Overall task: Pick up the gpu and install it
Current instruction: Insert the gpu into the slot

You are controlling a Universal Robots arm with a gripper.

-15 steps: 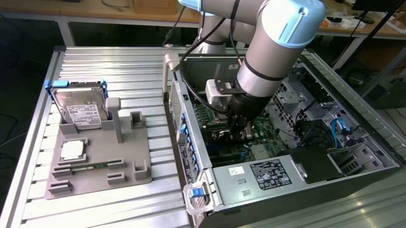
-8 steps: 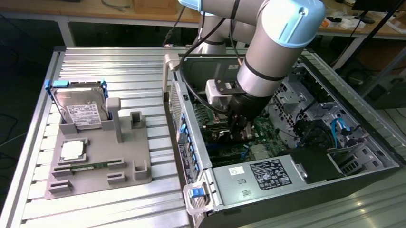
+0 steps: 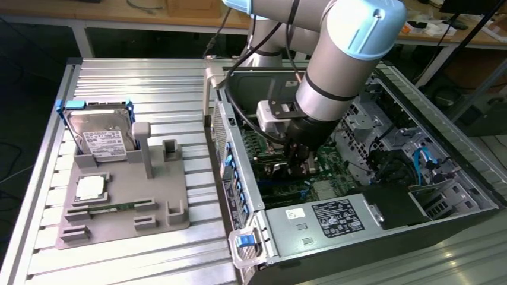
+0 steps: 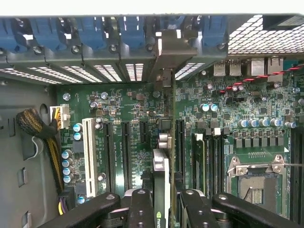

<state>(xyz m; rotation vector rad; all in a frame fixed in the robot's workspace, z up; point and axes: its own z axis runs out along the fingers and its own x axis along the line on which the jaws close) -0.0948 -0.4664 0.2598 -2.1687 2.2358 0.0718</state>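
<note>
The black two-fingered gripper (image 3: pixel 302 155) on the grey and pale-blue robot arm (image 3: pixel 341 65) reaches down into the open black computer tower case (image 3: pixel 475 196), its fingers (image 4: pixel 141 209) clamped on either side of the thin dark gpu card (image 4: pixel 161 180). Seen from the wrist, the card stands edge-on over the green motherboard (image 4: pixel 137 118), between long black slots, its metal bracket end toward the case's vented rear wall. On the exterior view's left, well apart, a silver hard drive with a white label (image 3: pixel 99 139) leans on a grey plastic fixture tray (image 3: pixel 127 202).
</note>
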